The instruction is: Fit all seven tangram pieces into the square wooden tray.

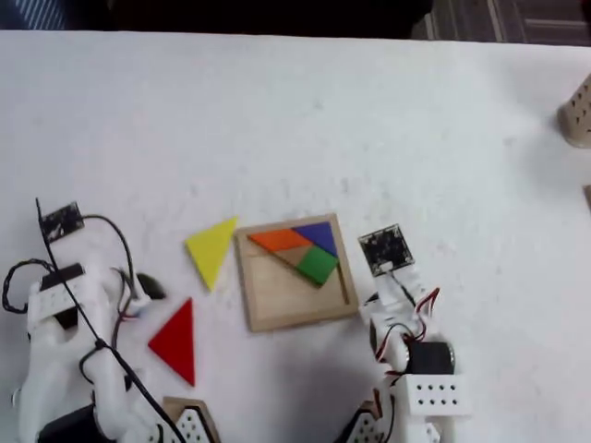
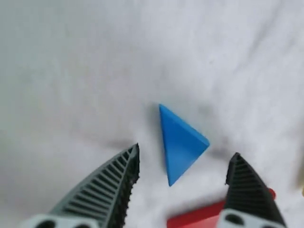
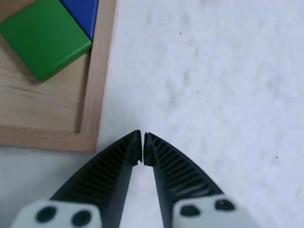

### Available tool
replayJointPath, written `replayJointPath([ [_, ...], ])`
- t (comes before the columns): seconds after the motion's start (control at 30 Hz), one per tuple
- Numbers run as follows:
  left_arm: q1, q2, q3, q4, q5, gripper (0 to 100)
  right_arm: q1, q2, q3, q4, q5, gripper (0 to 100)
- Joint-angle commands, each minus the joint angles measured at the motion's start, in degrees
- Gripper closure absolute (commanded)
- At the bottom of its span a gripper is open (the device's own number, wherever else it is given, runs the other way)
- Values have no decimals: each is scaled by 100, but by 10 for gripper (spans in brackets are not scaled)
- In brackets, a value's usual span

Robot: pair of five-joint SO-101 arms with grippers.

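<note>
The square wooden tray [image 1: 288,297] lies mid-table and holds an orange piece [image 1: 277,240], a blue piece [image 1: 319,234] and a green square [image 1: 317,264] along its far right part. A yellow triangle [image 1: 212,249] and a red triangle [image 1: 175,340] lie on the cloth left of it. My left gripper [image 2: 185,152] is open just above the table, with a small blue triangle [image 2: 183,142] lying flat between its fingertips and the red triangle's edge [image 2: 197,219] close under it. Just off the tray's near right corner [image 3: 90,137], my right gripper [image 3: 142,136] is shut on nothing, near the green square [image 3: 45,40].
A white cloth covers the table. The left arm [image 1: 65,318] stands at the near left and the right arm [image 1: 411,346] near the tray's right side. A perforated wooden block [image 1: 577,115] sits at the far right edge. Much bare cloth lies beyond the tray.
</note>
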Motion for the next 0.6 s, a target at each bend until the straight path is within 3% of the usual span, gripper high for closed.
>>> replayJointPath([
  [0.0,75,13,-325,-246,70,836,66,-119,-26,75,62,981],
  [0.4,101,31,-352,-404,70,865,66,-119,-26,75,62,981],
  [0.57,110,760,-879,-141,44,865,66,-119,-26,75,62,981],
])
